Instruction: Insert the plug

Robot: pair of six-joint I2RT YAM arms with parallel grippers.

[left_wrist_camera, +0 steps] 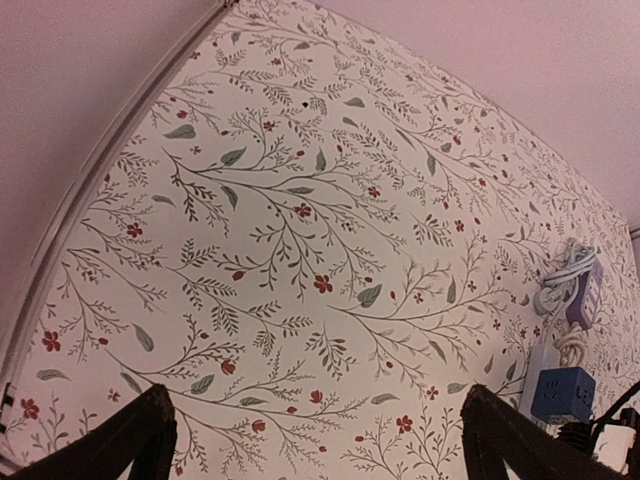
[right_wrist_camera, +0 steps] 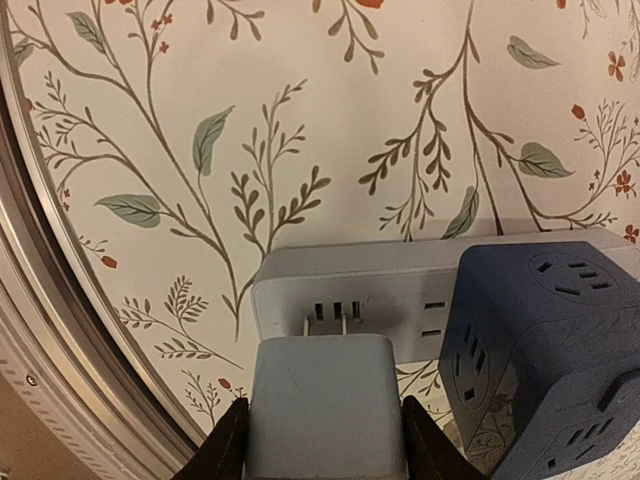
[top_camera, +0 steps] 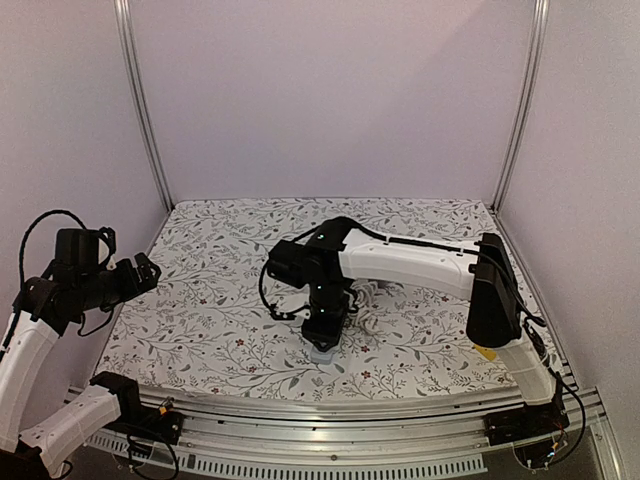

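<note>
My right gripper [right_wrist_camera: 322, 425] is shut on the plug [right_wrist_camera: 322, 400], a pale blue-grey block with two metal prongs pointing away from me. The prongs sit right at the face of the grey power strip [right_wrist_camera: 370, 290], beside a row of three slots; I cannot tell whether they are in. A dark blue cube socket [right_wrist_camera: 550, 340] stands on the strip's right part. From above, the right gripper [top_camera: 322, 335] points down over the strip [top_camera: 322, 354] near the table's front centre. My left gripper [left_wrist_camera: 320, 450] is open and holds nothing, raised at the far left [top_camera: 148, 272].
The floral table cover [top_camera: 220, 320] spans the whole surface. A coiled white cable [left_wrist_camera: 563, 268] and a purple adapter [left_wrist_camera: 583, 296] lie behind the strip [left_wrist_camera: 543, 368]. A metal rail [right_wrist_camera: 60, 380] runs along the near table edge. Pink walls enclose the cell.
</note>
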